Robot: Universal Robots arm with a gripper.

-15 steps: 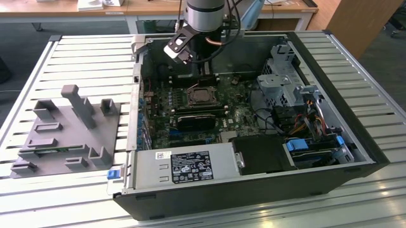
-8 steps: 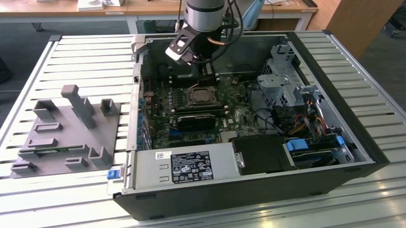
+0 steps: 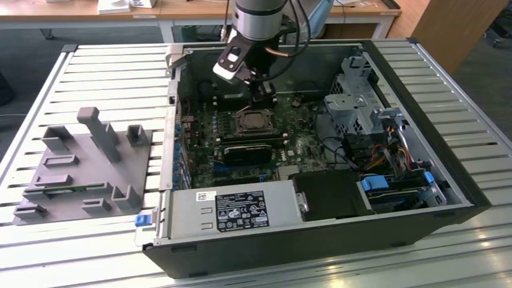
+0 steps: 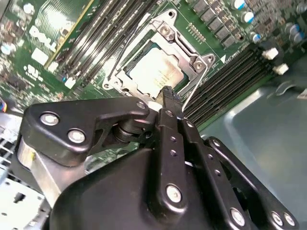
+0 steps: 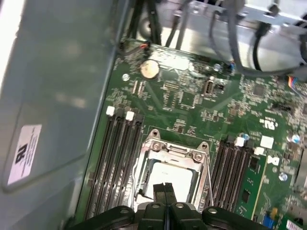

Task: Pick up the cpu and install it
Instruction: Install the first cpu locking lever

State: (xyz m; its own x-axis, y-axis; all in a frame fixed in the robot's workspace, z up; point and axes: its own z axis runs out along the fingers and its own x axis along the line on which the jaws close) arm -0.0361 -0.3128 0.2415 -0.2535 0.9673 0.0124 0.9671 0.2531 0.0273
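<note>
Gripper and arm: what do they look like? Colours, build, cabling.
The arm is a silver-grey cylinder with a black band and dark cables running beside it. A white-and-black block sits at the wrist. The gripper is matte black: linkage bars pinned with silver screws, tapering to narrow black fingers.

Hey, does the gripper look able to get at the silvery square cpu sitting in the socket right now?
Probably yes. The gripper, fingers shut together, hangs just above the silvery square cpu in the metal-framed socket, whose frame sits around the chip, not over it. Nothing shows between them.
</note>
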